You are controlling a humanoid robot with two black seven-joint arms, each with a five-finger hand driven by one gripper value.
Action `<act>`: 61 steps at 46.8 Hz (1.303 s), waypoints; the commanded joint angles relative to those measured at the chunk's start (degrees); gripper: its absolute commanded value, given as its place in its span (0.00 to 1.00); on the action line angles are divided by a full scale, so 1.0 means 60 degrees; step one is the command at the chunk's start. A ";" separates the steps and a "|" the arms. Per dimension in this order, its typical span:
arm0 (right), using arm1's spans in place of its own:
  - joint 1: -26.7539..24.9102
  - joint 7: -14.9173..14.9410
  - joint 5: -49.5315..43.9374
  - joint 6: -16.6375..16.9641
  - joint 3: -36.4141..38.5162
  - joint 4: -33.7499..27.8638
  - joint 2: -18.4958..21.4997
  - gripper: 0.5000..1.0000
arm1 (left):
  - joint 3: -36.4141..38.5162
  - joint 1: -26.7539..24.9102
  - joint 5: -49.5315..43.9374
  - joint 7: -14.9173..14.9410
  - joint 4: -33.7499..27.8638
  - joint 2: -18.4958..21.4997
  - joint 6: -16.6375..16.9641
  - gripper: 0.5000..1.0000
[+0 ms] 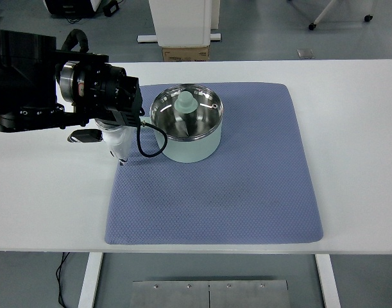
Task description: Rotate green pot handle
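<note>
A pale green pot (190,146) with a shiny steel inside stands on the blue mat (247,186), left of the mat's middle. A clear glass lid with a green knob (185,102) sits on top of it. Only part of the pot's handle shows; the pot's left side is covered by my left arm's black wrist (99,90). My left hand (117,144) hangs just left of the pot at the mat's left edge. Its white fingers (120,149) point down toward the near edge, stretched out, with nothing seen in them. A black cable (146,146) loops from the wrist against the pot's wall.
The white table (48,192) reaches well beyond the mat on both sides. A cardboard box (185,54) and white furniture stand on the floor behind the table's far edge.
</note>
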 commanded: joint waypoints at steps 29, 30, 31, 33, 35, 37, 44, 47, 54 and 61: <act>0.0001 -0.0001 0.0000 0.0001 0.0000 0.0000 0.0000 1.00 | -0.2139 0.0095 -0.0132 0.0000 -0.1167 -0.0069 0.0000 1.00; 0.0001 -0.0001 0.0000 0.0001 0.0000 0.0000 0.0000 1.00 | -0.2270 0.0095 -0.0351 0.0000 -0.1167 -0.0113 0.0000 1.00; 0.0001 -0.0001 0.0000 0.0001 0.0000 0.0000 0.0000 1.00 | -0.2402 0.0109 -0.0571 0.0000 -0.1167 -0.0143 0.0000 1.00; 0.0001 -0.0001 0.0000 0.0001 0.0000 0.0000 0.0000 1.00 | -0.2593 0.0153 -0.0981 0.0000 -0.1167 -0.0157 0.0000 1.00; 0.0001 -0.0001 0.0000 0.0001 0.0000 0.0000 0.0000 1.00 | -0.2754 0.0255 -0.1304 0.0000 -0.1167 -0.0186 0.0000 1.00; 0.0001 -0.0001 0.0000 0.0001 0.0000 0.0000 0.0000 1.00 | -0.2872 0.0314 -0.1466 0.0000 -0.1182 -0.0201 0.0000 1.00; 0.0001 -0.0001 0.0000 0.0001 0.0000 0.0000 0.0000 1.00 | -0.3121 0.0358 -0.1788 0.0000 -0.1196 -0.0319 0.0000 1.00; 0.0001 -0.0001 0.0000 0.0001 0.0000 0.0000 0.0000 1.00 | -0.3384 0.0373 -0.2197 0.0000 -0.1167 -0.0319 0.0000 1.00; 0.0001 -0.0001 0.0000 0.0001 0.0000 0.0000 0.0000 1.00 | -0.3984 0.0475 -0.3296 0.0000 -0.1007 -0.0392 0.0000 1.00; 0.0001 -0.0001 0.0000 0.0001 0.0000 0.0000 0.0000 1.00 | -0.4629 0.0476 -0.4540 0.0000 -0.0363 -0.0421 0.0000 1.00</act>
